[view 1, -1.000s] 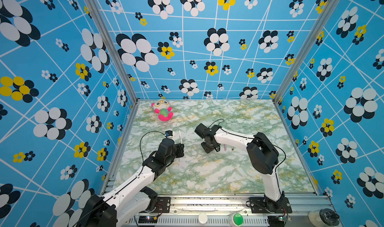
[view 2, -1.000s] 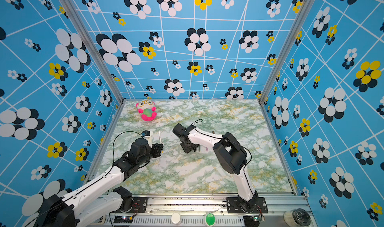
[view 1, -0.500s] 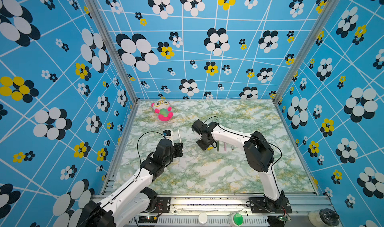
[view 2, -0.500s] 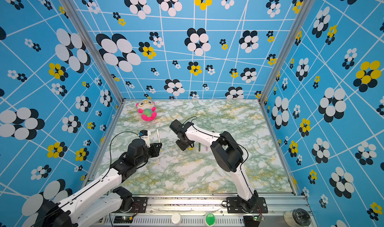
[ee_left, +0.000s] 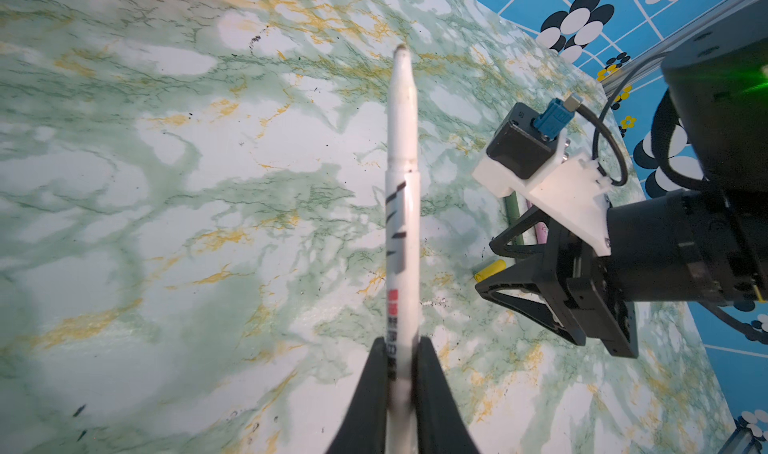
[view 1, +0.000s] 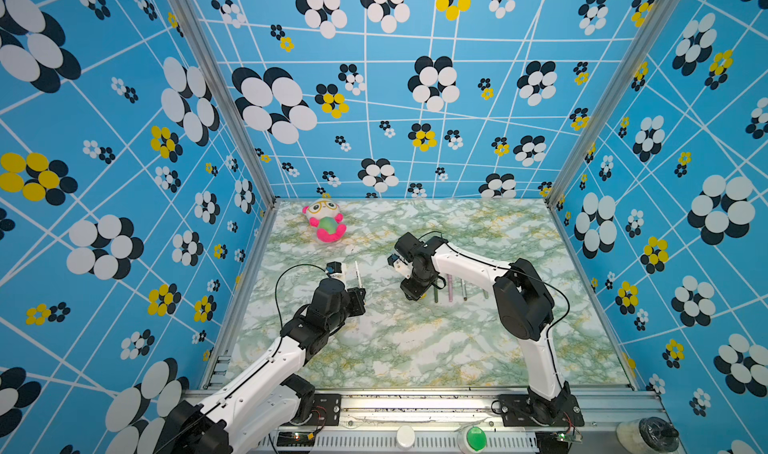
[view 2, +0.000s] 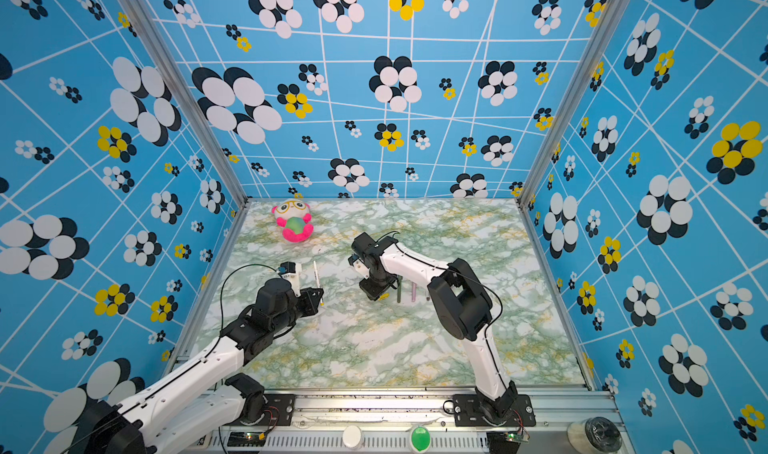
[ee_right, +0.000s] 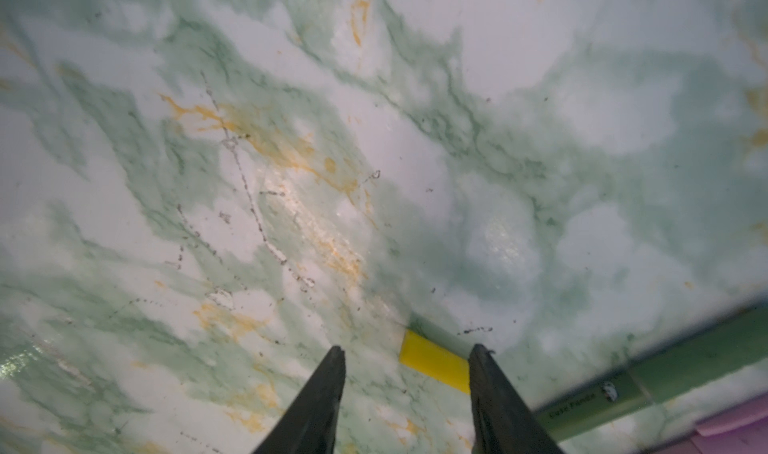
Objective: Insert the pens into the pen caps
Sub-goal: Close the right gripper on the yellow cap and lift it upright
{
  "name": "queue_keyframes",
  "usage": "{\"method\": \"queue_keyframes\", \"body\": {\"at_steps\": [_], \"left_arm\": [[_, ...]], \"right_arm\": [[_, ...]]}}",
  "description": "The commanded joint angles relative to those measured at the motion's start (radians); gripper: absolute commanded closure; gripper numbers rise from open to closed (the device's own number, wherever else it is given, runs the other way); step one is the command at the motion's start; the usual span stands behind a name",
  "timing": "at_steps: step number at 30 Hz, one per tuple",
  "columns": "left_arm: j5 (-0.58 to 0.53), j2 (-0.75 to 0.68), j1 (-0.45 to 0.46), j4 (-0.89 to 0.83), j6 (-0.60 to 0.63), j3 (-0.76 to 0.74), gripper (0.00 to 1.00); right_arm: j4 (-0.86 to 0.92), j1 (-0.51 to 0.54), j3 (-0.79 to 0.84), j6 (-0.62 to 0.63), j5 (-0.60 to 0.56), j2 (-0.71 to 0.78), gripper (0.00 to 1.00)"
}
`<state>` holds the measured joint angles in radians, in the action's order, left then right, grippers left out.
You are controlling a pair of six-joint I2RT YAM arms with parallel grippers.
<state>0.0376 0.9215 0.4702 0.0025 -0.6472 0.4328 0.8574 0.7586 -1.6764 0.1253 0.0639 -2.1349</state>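
My left gripper (ee_left: 402, 348) is shut on a white pen (ee_left: 402, 169). The pen sticks out forward with its pointed tip free in the air, and in both top views it stands over the left middle of the table (view 1: 357, 274) (view 2: 316, 274). My right gripper (ee_right: 406, 350) is open and hangs low over a yellow pen cap (ee_right: 432, 364). The cap lies on the table between the fingers, close to one finger. A dark green pen (ee_right: 685, 369) and a pink pen (ee_right: 744, 420) lie beside it. The other pen caps are out of view.
A pink and white plush toy (view 1: 326, 223) lies at the back left of the marble table (view 1: 415, 348). A row of pens (view 1: 449, 290) lies under the right forearm. Blue flowered walls close in three sides, and a metal rail (view 1: 415, 406) runs along the front.
The right gripper has shifted a little to the left, staying low over the table. The left arm has stayed almost still with the white pen still in its grip.
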Motion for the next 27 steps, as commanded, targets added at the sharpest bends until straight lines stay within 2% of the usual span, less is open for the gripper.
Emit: {"method": "queue_keyframes", "body": {"at_steps": [1, 17, 22, 27], "left_arm": [[0.014, 0.005, -0.011, -0.018, -0.003, 0.015, 1.0], [0.02, 0.019, -0.011, -0.015, -0.001, 0.026, 1.0], [0.019, 0.013, -0.011, -0.014, -0.004, 0.021, 1.0], [0.022, 0.019, -0.012, -0.007, -0.008, 0.02, 1.0]], "right_arm": [[0.03, -0.001, 0.009, 0.019, 0.028, -0.026, 0.5], [0.054, -0.014, 0.068, 0.012, 0.06, -0.016, 0.5], [0.045, -0.015, 0.117, -0.005, 0.051, 0.001, 0.55], [0.019, -0.013, 0.142, -0.029, 0.051, 0.004, 0.66]]}}
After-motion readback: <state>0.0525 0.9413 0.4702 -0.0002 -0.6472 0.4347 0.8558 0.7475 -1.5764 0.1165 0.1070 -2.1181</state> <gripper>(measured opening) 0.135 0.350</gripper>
